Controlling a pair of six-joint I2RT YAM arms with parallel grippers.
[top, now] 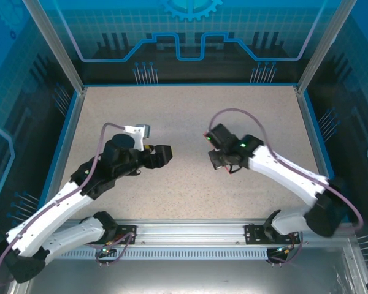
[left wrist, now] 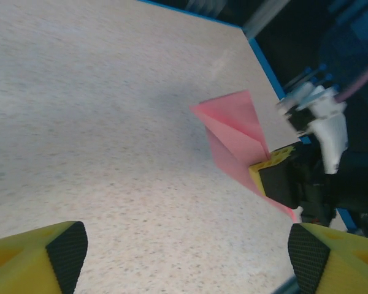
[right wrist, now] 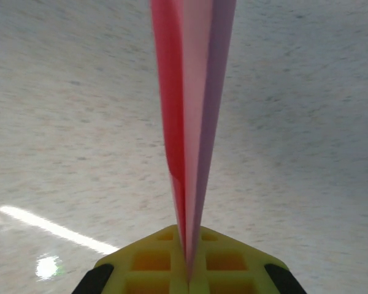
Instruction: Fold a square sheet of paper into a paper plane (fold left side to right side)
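The paper plane (left wrist: pixel 233 128) is salmon-pink paper folded into a pointed, layered shape, and it is held clear of the speckled table. My right gripper (right wrist: pixel 188 278) is shut on it. The yellow fingers (right wrist: pixel 153 260) pinch the folded edges, and the paper (right wrist: pixel 193 92) runs edge-on straight away from them. In the left wrist view a black-and-yellow right finger (left wrist: pixel 281 184) clamps the paper's lower right end. My left gripper (left wrist: pixel 187 260) is open, its black pads (left wrist: pixel 67 251) wide apart with nothing between them, a short way off from the paper. From above, the left gripper (top: pixel 165 154) and right gripper (top: pixel 214 160) face each other at mid-table.
The beige speckled table (top: pixel 190 116) has a raised blue rim (top: pixel 70 131) on its sides and back. Metal posts (top: pixel 55 46) and blue-and-black patterned panels enclose it. A metal rail (top: pixel 190 228) with the arm bases runs along the near edge.
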